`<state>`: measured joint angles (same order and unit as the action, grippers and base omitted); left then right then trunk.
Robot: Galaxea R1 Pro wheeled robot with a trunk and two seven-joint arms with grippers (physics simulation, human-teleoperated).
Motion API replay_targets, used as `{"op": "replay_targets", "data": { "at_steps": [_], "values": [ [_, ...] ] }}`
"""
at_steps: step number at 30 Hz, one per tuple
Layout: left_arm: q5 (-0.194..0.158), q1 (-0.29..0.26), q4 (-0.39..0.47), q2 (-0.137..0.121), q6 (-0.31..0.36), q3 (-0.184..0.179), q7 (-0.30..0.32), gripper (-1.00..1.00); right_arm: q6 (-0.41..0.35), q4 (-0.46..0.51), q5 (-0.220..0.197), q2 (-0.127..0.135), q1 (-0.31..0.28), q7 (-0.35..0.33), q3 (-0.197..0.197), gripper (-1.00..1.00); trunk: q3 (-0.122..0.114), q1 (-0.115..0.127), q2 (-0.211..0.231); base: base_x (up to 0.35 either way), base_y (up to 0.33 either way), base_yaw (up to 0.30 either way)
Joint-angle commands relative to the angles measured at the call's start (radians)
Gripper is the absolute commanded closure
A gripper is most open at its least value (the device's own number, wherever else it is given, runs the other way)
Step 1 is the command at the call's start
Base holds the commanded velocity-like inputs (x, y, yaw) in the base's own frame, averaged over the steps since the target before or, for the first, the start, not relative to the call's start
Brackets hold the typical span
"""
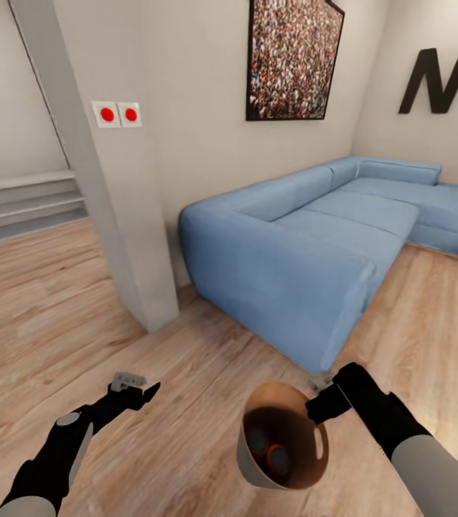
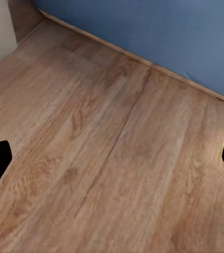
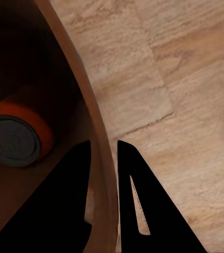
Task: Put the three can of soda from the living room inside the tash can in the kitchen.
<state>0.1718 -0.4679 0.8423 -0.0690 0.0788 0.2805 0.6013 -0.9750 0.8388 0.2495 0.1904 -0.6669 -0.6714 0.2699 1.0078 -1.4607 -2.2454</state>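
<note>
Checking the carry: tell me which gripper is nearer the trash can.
Right. The right gripper is clamped on the trash can rim, one finger inside, one outside. The left gripper hangs open over bare floor, well clear to its side.

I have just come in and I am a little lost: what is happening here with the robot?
The robot stands on the wooden floor beside a large blue sofa. Its right gripper pinches the rim of a round copper-brown trash can, carried off the floor. At least two orange soda cans lie inside. The left gripper is open and holds nothing.
</note>
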Motion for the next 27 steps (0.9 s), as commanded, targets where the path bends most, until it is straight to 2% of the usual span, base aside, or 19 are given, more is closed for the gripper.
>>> {"op": "replay_targets", "data": {
  "at_steps": [1, 8, 16, 27],
  "values": [
    [0.000, 0.000, 0.000, 0.000, 0.000, 0.000, 0.000, -1.00, -0.008, 0.000, -0.026, 0.000, 0.000, -0.004, -0.001, 1.00, 0.000, 0.000, 0.000, 0.000, -0.292, -0.239],
    [0.000, 0.000, 0.000, 0.000, 0.000, 0.000, 0.000, -1.00, -0.009, 0.000, -0.026, 0.000, 0.000, -0.004, -0.001, 1.00, 0.000, 0.000, 0.000, 0.000, -0.292, -0.223],
    [0.001, 0.000, 0.000, 0.000, -0.001, 0.000, -0.002, -1.00, -0.010, 0.000, -0.026, 0.000, 0.000, -0.004, 0.000, 1.00, 0.000, 0.000, 0.000, 0.000, -0.161, -0.041],
    [0.002, 0.000, 0.000, 0.000, -0.001, 0.000, 0.000, -1.00, -0.010, 0.000, -0.024, 0.000, 0.000, -0.004, -0.020, 1.00, 0.000, 0.000, 0.000, 0.000, -0.273, -0.221]
  ]
}}
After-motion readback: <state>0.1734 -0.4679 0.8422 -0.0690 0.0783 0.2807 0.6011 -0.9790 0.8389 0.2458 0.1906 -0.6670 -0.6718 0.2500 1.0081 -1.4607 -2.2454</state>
